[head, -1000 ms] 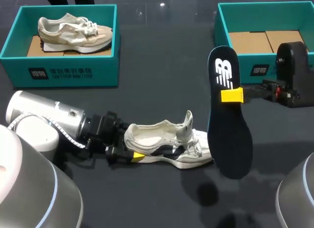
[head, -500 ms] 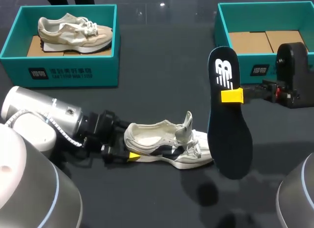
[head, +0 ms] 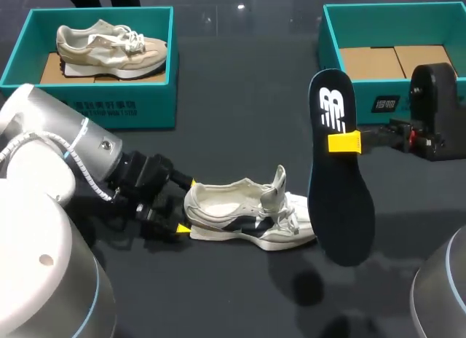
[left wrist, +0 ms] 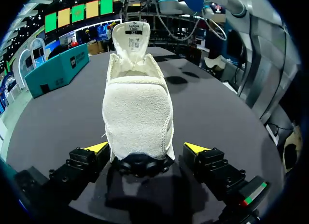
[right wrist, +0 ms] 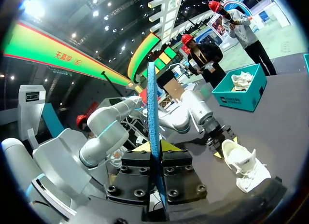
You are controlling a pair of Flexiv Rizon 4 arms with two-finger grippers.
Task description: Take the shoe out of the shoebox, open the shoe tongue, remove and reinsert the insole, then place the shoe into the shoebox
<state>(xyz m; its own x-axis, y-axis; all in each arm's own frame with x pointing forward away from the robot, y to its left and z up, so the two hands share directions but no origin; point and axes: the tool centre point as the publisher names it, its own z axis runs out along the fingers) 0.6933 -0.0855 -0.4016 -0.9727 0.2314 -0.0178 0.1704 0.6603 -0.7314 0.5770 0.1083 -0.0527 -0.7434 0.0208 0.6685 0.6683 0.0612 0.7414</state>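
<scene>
While left jaws stand apart either side of shoe [head: 247, 215] heel on desk [head: 240, 119], we'd close them to steady it. Right jaws, clamped on upright insole [head: 336, 192] beside shoe toe, should tip it toe-first into collar, clear of raised tongue [head: 275, 183].

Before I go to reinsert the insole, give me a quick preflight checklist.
1. Insole gripped: ok, the right gripper is shut on it and holds it upright in the air.
2. Tongue open: ok, it stands up off the shoe.
3. Shoe upright on its sole: ok.
4. Shoe braced: not ok. The left gripper is open, with its fingers either side of the heel and a gap on at least one side.
5. Toe end of the opening free: cannot tell, it is hidden behind the tongue.
6. Shoebox free for the return: ok, only its cardboard floor shows.
</scene>
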